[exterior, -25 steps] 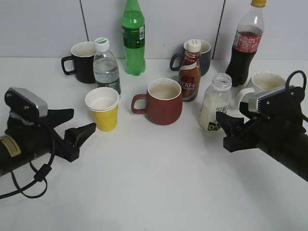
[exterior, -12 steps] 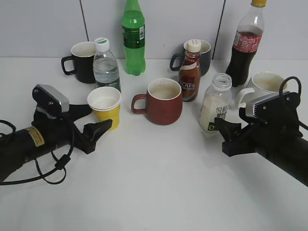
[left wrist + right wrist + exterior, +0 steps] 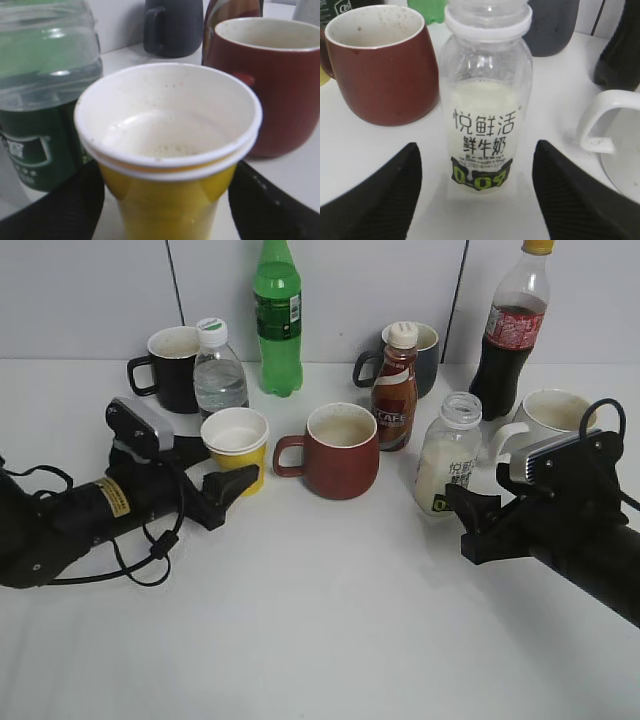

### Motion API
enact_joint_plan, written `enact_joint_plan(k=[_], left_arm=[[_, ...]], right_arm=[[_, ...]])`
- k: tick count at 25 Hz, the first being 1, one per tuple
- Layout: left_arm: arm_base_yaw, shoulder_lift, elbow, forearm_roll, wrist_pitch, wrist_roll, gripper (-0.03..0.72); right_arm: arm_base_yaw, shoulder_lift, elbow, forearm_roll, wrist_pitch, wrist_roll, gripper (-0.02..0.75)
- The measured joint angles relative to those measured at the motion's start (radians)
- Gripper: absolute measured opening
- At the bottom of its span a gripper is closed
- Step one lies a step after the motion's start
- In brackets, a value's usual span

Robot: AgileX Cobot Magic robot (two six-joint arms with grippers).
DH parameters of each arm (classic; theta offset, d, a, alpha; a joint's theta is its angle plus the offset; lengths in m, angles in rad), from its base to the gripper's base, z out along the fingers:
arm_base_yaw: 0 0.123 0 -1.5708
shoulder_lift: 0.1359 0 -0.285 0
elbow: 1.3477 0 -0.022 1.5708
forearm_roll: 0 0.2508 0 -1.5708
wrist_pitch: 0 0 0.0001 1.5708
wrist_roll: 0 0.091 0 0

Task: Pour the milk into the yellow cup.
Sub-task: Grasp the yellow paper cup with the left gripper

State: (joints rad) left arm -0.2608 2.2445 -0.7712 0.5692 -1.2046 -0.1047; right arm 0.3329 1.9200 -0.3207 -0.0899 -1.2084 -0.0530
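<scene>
On the left of the desk [image 3: 320,640], the left pincer [image 3: 215,472] is open, with one finger on each side of the yellow cup [image 3: 236,445], not squeezing it yet. Further right, the milk [image 3: 447,455] stands upright just beyond the open fingers of the right pincer [image 3: 468,502]. I think both are getting ready to grab. Next, each must close gently, then the milk gets lifted and tipped.

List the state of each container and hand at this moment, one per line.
milk: upright, uncapped, about half full
yellow cup: upright, between the left hand's fingers
left hand: open around the cup
right hand: open, just short of the milk
red mug: upright
coffee bottle: capped
water bottle: capped
</scene>
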Motion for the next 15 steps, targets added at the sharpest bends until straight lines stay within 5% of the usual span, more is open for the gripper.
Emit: enact_joint_plan(k=[15], left_arm=[[0.0, 0.09, -0.162, 0.05, 0.022, -0.037, 0.581]], right_arm=[[0.0, 0.0, 0.0, 0.004, 0.0, 0.001, 0.523]])
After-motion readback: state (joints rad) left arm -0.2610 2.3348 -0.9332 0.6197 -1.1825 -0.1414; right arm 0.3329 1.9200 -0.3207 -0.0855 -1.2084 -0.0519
